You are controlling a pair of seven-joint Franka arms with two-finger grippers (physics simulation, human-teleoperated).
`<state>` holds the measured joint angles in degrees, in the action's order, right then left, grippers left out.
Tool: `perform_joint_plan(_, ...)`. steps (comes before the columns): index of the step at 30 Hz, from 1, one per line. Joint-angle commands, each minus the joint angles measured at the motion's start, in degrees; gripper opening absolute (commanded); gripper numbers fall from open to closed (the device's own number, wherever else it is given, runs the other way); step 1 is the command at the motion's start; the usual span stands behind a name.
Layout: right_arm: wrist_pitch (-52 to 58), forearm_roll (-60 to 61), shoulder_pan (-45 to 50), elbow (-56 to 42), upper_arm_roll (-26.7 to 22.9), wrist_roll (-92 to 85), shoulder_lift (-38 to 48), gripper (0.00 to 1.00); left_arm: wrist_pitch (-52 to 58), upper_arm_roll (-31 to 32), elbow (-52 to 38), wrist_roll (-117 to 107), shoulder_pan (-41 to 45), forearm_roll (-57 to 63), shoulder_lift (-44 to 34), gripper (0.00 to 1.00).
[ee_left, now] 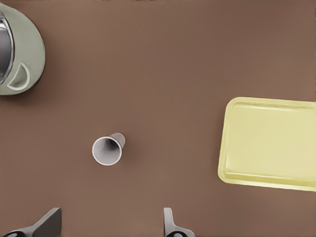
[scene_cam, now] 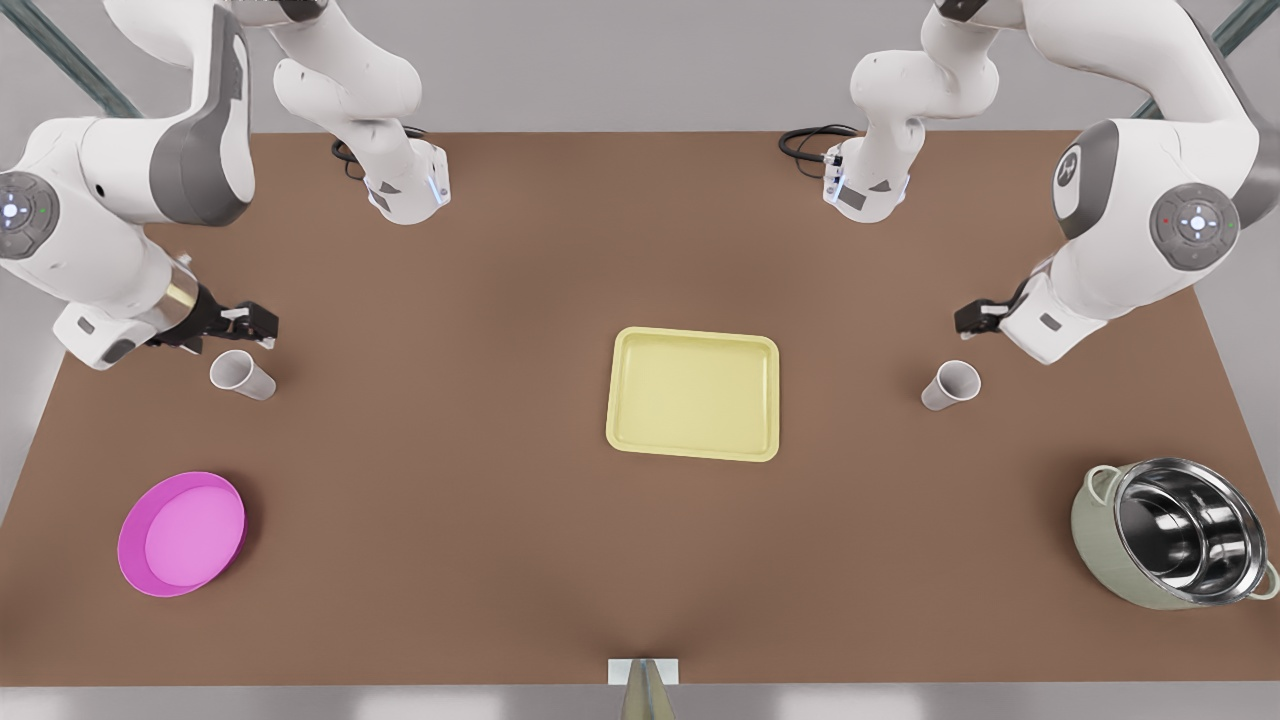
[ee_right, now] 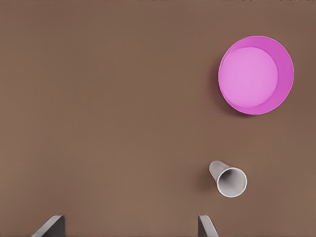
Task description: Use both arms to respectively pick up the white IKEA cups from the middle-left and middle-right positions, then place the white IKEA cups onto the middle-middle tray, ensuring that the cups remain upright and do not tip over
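Note:
Two white cups stand upright on the brown table. One cup (scene_cam: pixel 243 376) (ee_right: pixel 228 178) is at the front view's left, and my right gripper (scene_cam: pixel 255 322) (ee_right: pixel 128 228) hovers just behind it, open and holding nothing. The other cup (scene_cam: pixel 951 385) (ee_left: pixel 107 149) is at the front view's right, where my left gripper (scene_cam: pixel 975 318) (ee_left: pixel 109 227) hangs above and slightly behind it, open and holding nothing too. Between the cups, at the table's middle, lies the pale-yellow tray (scene_cam: pixel 693 336) (ee_left: pixel 266 143) with nothing on it.
A round pink bowl (scene_cam: pixel 182 533) (ee_right: pixel 256 75) sits near the front-left corner in the front view. A steel pot (scene_cam: pixel 1170 545) (ee_left: pixel 19 54) with handles stands near the front-right corner. Bare table surrounds the tray.

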<state>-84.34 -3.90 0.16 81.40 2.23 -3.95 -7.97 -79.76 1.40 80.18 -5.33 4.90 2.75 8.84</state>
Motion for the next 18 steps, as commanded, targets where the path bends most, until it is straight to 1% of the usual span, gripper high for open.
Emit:
perform_joint_plan(1,-2.7,-0.6,-0.2,-0.1,-0.1,-3.1,-0.5,1.00,-2.5,0.0,0.0,0.4,0.0,-0.1,-0.1,1.00)
perform_joint_plan(2,-2.7,-0.5,-0.3,-0.2,-0.2,-3.3,-0.9,1.00,-2.5,0.0,0.0,0.4,0.0,-0.1,0.0,1.00)
perform_joint_plan(3,-2.7,-0.2,-0.3,-0.1,-0.3,-3.3,-1.1,1.00,-2.9,-2.9,0.8,2.5,-0.2,-1.1,1.1,1.00)
perform_joint_plan(4,-2.7,0.1,-1.5,-0.1,-0.5,-3.4,-1.7,1.00,-7.0,-7.1,4.8,7.8,-0.5,-2.0,1.9,1.00)
perform_joint_plan(5,-3.1,-0.3,-4.5,0.0,-0.6,-7.1,-3.1,1.00,-19.8,-11.1,13.8,10.1,-0.5,-2.0,2.0,1.00)
perform_joint_plan(6,-3.7,-0.6,-6.7,0.6,-0.8,-8.4,-3.5,1.00,-29.7,-12.8,19.1,13.1,-1.3,-2.0,2.9,1.00)
perform_joint_plan(7,-4.7,-0.7,-10.6,1.9,-0.8,-11.7,-4.7,1.00,-34.0,-13.4,22.9,15.7,-2.5,-2.0,3.5,1.00)
perform_joint_plan(8,-6.8,-0.8,-12.5,4.5,-0.9,-12.9,-4.7,1.00,-41.2,-15.7,28.3,18.8,-3.1,-2.0,4.2,1.00)
perform_joint_plan(10,-8.8,-1.0,-15.1,7.1,-0.9,-14.6,-4.6,1.00,-43.5,-16.0,30.5,18.9,-3.9,-3.0,6.4,1.00)
perform_joint_plan(11,-10.8,-1.0,-16.4,8.7,-0.9,-16.2,-4.7,1.00,-44.2,-16.0,31.7,18.9,-4.0,-5.8,7.1,1.00)
perform_joint_plan(12,-12.8,-1.1,-16.7,10.7,-0.9,-16.4,-4.5,1.00,-47.6,-16.0,33.2,18.9,-4.0,-5.8,8.5,1.00)
perform_joint_plan(13,-14.8,-1.1,-17.6,12.4,-0.9,-16.4,-4.7,1.00,-48.7,-16.0,33.4,18.9,-4.1,-5.9,9.3,1.00)
perform_joint_plan(14,-17.7,-1.1,-17.9,15.4,-0.9,-16.5,-4.2,1.00,-48.7,-16.0,34.6,19.0,-3.9,-6.2,9.3,1.00)
perform_joint_plan(16,-19.9,-0.7,-19.4,18.3,-0.9,-18.3,-3.6,1.00,-48.4,-16.0,36.2,21.9,-3.9,-7.0,9.3,1.00)
perform_joint_plan(18,-26.5,-0.2,-22.3,22.5,-0.8,-22.3,-4.0,1.00,-46.9,-16.0,37.4,22.0,-4.0,-7.0,9.0,1.00)
